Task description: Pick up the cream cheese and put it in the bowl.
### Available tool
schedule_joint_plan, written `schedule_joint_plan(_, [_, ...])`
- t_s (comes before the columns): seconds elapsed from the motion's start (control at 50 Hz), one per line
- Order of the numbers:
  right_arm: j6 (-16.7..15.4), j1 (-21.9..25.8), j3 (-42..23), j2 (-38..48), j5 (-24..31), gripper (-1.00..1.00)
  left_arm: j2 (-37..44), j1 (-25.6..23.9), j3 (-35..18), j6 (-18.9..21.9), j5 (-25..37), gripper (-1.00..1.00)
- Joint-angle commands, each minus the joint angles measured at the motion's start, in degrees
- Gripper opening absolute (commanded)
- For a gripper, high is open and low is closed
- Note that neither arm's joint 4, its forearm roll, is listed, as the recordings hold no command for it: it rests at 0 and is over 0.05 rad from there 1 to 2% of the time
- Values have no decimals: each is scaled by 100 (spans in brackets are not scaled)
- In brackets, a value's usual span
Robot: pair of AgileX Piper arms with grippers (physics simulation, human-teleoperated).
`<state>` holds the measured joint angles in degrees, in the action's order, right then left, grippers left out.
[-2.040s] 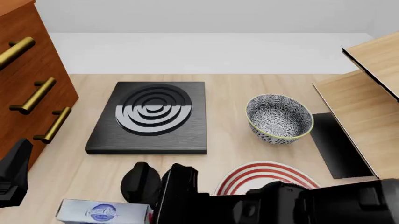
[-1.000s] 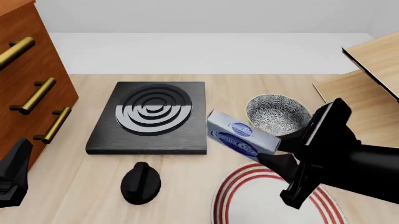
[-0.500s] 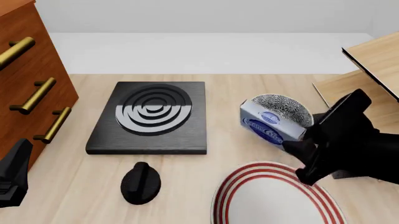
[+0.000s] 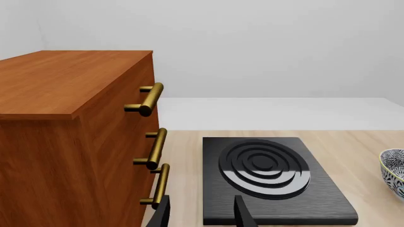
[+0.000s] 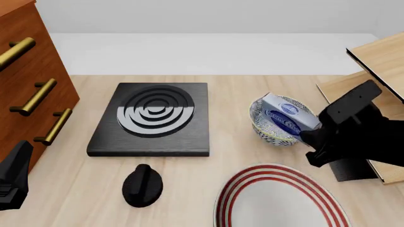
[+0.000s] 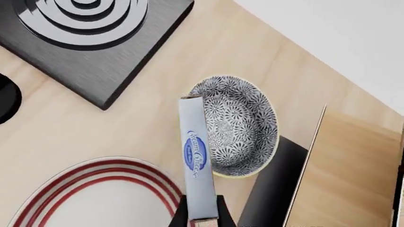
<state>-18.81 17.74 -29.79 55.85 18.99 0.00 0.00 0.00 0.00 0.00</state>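
The cream cheese [image 5: 289, 117], a pale blue-white box with a dark blue oval logo, is held tilted just above the speckled bowl [image 5: 268, 135], overlapping its near right part. My right gripper [image 5: 311, 133] is shut on the box's right end. In the right wrist view the box [image 6: 197, 161] stretches from the gripper [image 6: 202, 218] out over the bowl's [image 6: 243, 127] rim. My left gripper [image 4: 200, 217] is open and empty at the near left, beside the cabinet. The bowl's edge also shows in the left wrist view [image 4: 392, 170].
A black burner plate [image 5: 151, 118] lies left of the bowl, with a black knob [image 5: 142, 185] in front of it. A white plate with red rings [image 5: 277, 198] sits at the near edge. A wooden drawer cabinet [image 5: 25, 80] stands left. A wooden shelf [image 5: 372, 94] and dark mat [image 5: 338, 146] are right.
My right gripper took the cream cheese from the near left of the table and carried it up and to the right, until it is over the bowl. The left arm has not moved.
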Motion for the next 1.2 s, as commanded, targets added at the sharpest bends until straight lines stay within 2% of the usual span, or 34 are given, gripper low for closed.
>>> schedule_joint_plan(0.02, [-55, -343, -140, 256, -107, -100, 0, 0, 0, 0, 0, 100])
schedule_joint_plan(0.24, [-163, -590, -192, 479, -162, -100, 0, 0, 0, 0, 0, 100])
schedule_joint_plan(0.66, [-227, -767, -305, 1178, -496, -100, 0, 0, 0, 0, 0, 100])
schedule_joint_plan(1.2, [-650, -1010, -734, 1871, -498, -100, 0, 0, 0, 0, 0, 100])
